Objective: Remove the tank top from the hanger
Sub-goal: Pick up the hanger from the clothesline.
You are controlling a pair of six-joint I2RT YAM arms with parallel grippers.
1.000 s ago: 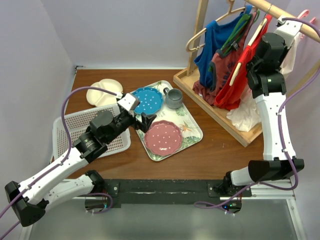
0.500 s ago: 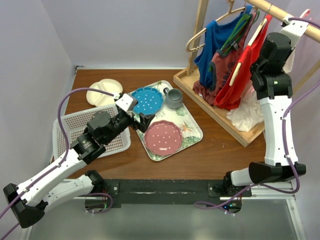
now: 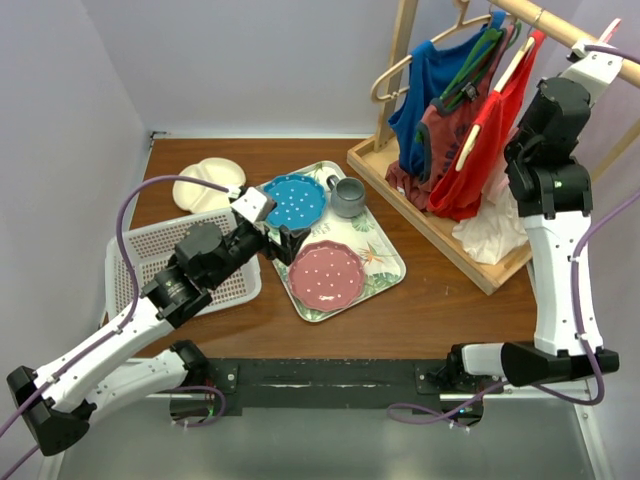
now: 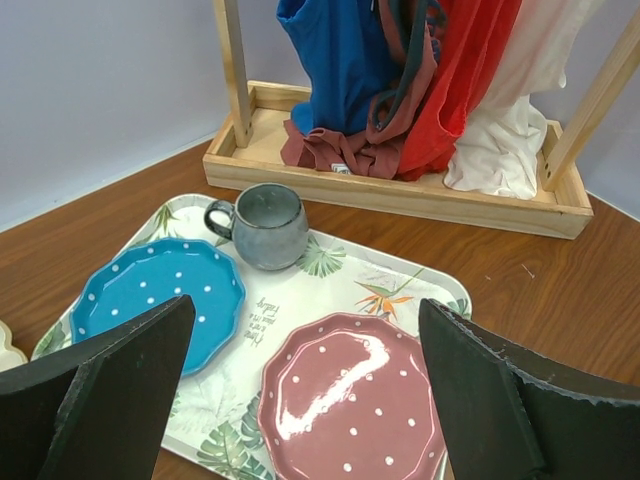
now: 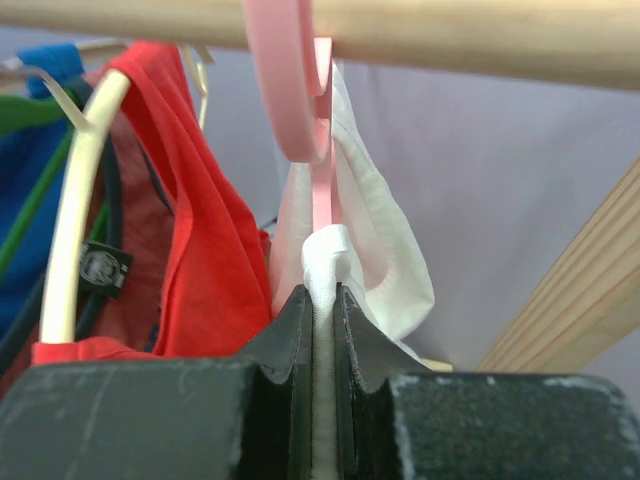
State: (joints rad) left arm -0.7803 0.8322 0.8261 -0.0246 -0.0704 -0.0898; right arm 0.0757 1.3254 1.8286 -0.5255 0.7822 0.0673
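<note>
The white tank top [image 5: 385, 235] hangs on a pink hanger [image 5: 300, 95] hooked over the wooden rail [image 5: 470, 30] at the rack's right end. My right gripper [image 5: 324, 300] is shut on a bunched white strap just below the hanger's neck. From above, the white cloth [image 3: 490, 232] droops into the rack's base, behind my raised right arm. My left gripper [image 4: 305, 335] stands open and holds nothing, well above the table. From that side the white top [image 4: 505, 140] shows beside a red one.
Red [image 5: 200, 230], maroon and blue tops on other hangers crowd the rail to the left of the white one. The wooden rack base [image 3: 440, 228] sits at the back right. A tray [image 3: 385, 262] holds two plates and a grey mug [image 3: 348, 196]. A white basket [image 3: 140, 258] lies left.
My right arm has shifted to the right and up along the rail, still pinching the white strap. The left arm has pulled back slightly and stayed open.
</note>
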